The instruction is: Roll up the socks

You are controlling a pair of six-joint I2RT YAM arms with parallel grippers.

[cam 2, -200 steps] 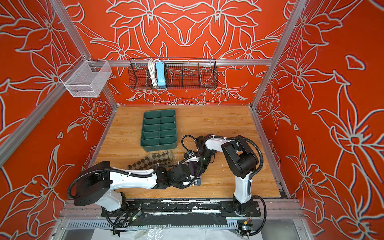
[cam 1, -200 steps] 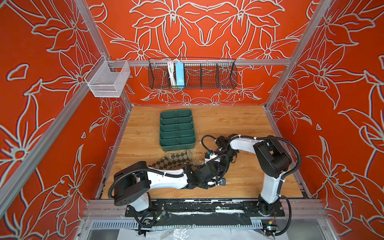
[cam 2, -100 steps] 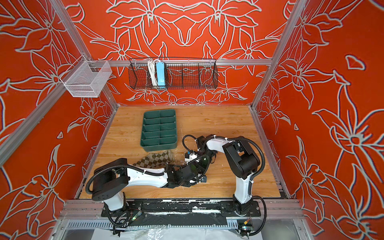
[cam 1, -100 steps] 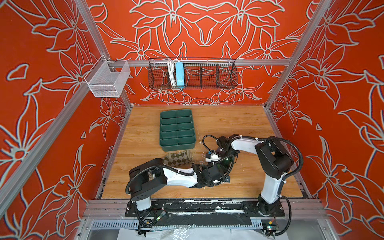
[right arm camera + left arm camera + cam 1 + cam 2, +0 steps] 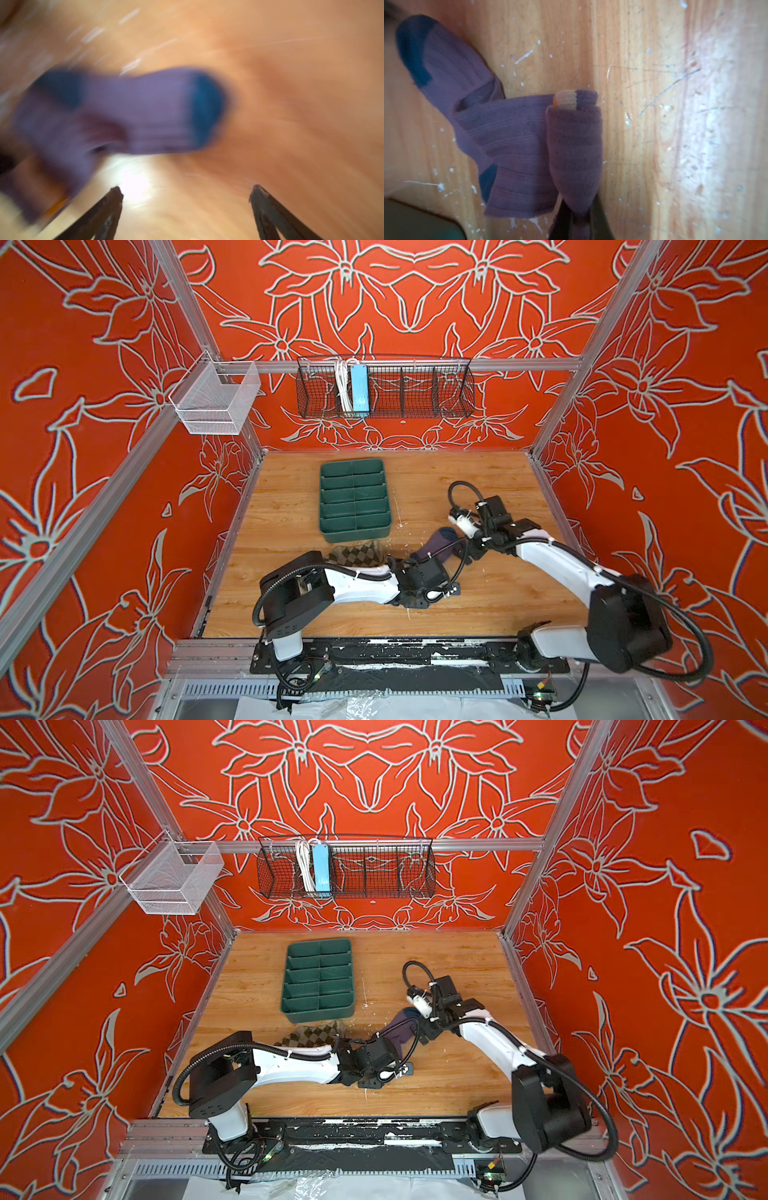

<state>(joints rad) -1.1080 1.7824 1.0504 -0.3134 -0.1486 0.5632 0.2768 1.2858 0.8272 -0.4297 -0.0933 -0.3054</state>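
Note:
The purple sock (image 5: 440,545) (image 5: 401,1029) lies on the wooden table just right of the middle, teal toe toward the back. Its cuff end is rolled into a tight bundle (image 5: 575,145), a bit of yellow cuff (image 5: 565,100) showing at the bundle's end. My left gripper (image 5: 578,212) (image 5: 417,563) (image 5: 376,1042) is shut on that bundle. The right gripper (image 5: 187,189) (image 5: 467,549) (image 5: 424,1031) stands open and empty beside the sock (image 5: 135,116), which is blurred in that view. The argyle sock (image 5: 357,553) (image 5: 313,1036) lies flat, partly behind my left arm.
A green divided tray (image 5: 354,531) (image 5: 318,1013) sits just behind the argyle sock. A black wire basket (image 5: 384,389) hangs on the back wall, and a white mesh basket (image 5: 214,400) hangs at the back left corner. White scuffs mark the wood.
My right gripper opened and drew back to the right, off the purple sock. The left gripper closed on the rolled end. The sock now shows between the two grippers.

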